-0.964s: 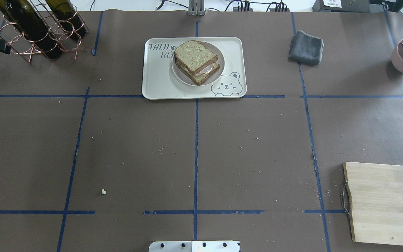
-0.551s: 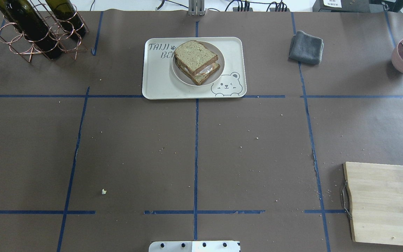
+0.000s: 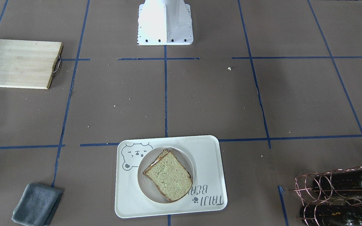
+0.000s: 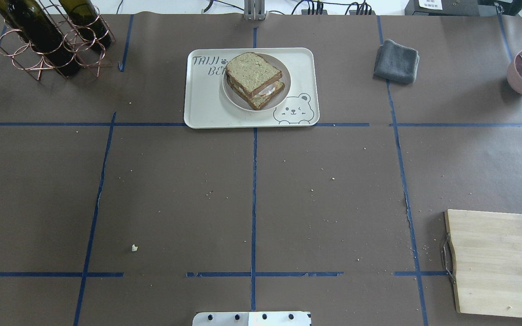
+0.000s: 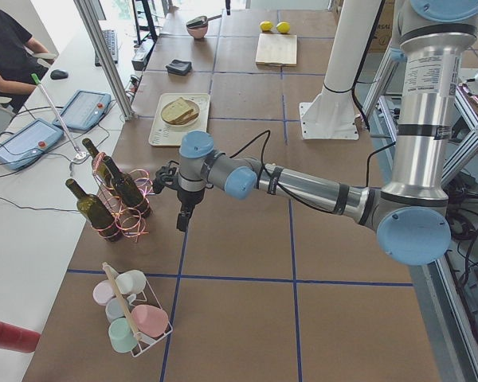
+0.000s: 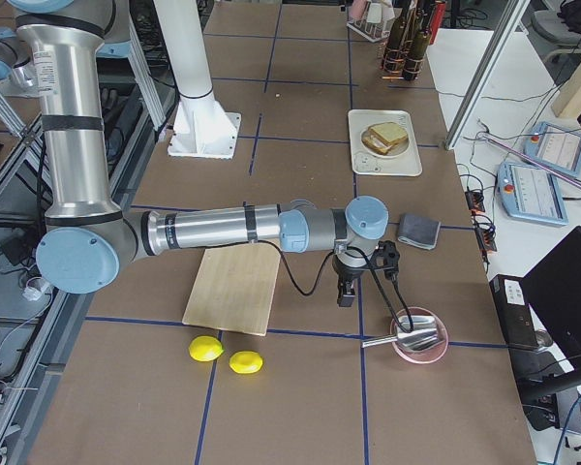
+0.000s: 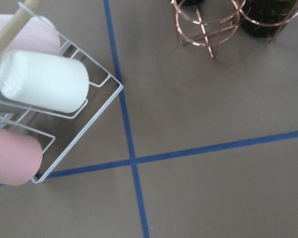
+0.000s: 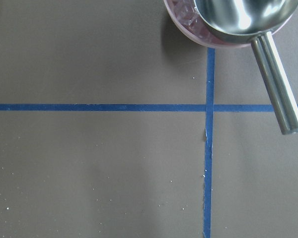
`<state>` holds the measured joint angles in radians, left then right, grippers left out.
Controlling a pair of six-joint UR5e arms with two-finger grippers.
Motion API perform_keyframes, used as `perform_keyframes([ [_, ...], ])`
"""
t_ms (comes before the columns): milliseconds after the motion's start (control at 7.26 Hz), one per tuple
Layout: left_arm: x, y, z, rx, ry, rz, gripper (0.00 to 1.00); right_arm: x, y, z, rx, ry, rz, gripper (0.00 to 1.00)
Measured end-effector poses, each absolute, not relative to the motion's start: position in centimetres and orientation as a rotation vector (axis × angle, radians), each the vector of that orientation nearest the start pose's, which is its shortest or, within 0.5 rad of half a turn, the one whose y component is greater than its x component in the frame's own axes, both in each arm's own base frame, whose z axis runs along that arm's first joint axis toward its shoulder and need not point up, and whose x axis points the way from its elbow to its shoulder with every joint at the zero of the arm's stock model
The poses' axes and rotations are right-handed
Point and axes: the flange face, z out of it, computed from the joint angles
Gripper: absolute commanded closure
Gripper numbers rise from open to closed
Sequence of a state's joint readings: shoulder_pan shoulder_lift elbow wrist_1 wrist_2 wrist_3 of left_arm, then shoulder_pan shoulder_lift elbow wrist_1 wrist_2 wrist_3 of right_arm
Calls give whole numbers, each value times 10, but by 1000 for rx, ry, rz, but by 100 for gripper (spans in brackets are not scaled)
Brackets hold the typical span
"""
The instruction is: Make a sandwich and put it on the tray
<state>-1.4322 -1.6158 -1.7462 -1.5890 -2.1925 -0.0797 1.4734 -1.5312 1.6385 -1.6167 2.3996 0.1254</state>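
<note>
The sandwich (image 4: 254,80) sits on a round white plate (image 4: 284,90), and the plate rests on the tray (image 4: 202,108) at the far middle of the desk (image 4: 175,190); the top slice is skewed a little off the bottom 1, with white egg showing at the open edge. Neither arm is near it. The left arm (image 5: 303,185) stands as an upright column at the shoulder, then stretches almost level out over the left end of the desk, its wrist bent so the tool points straight down just beside the copper rack (image 5: 119,208) holding 3 dark bottles; whether its jaws are wide or narrow I cannot tell. Its wrist camera looks straight down on a crossing of blue tape, with a white wire holder (image 7: 102,91) of cups at the side. The right arm (image 6: 213,230) mirrors this at the other end, reaching level past the cutting board (image 6: 234,286), tool pointing down between the board and a pink bowl (image 6: 421,341) that holds a metal scoop (image 8: 278,84); its jaws cannot be judged either. A folded grey cloth (image 4: 397,61) lies to the right of the tray, well apart from it.
</note>
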Motion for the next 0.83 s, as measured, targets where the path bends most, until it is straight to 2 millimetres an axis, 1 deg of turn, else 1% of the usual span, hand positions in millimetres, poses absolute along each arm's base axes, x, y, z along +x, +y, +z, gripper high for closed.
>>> perform_keyframes([
  [138,-19,-518,575,111,698,139,0,17,-509,611,-40,-846,18,0],
  [413,-50,-509,629,59,754,170,0,31,-500,619,-47,-863,50,0],
  [551,-60,-505,643,51,762,177,0,35,-496,623,-52,-865,61,0],
  [689,-64,-504,649,49,764,178,0,37,-489,630,-63,-863,70,0],
  [826,-66,-504,649,49,765,176,0,38,-483,636,-74,-859,76,0],
])
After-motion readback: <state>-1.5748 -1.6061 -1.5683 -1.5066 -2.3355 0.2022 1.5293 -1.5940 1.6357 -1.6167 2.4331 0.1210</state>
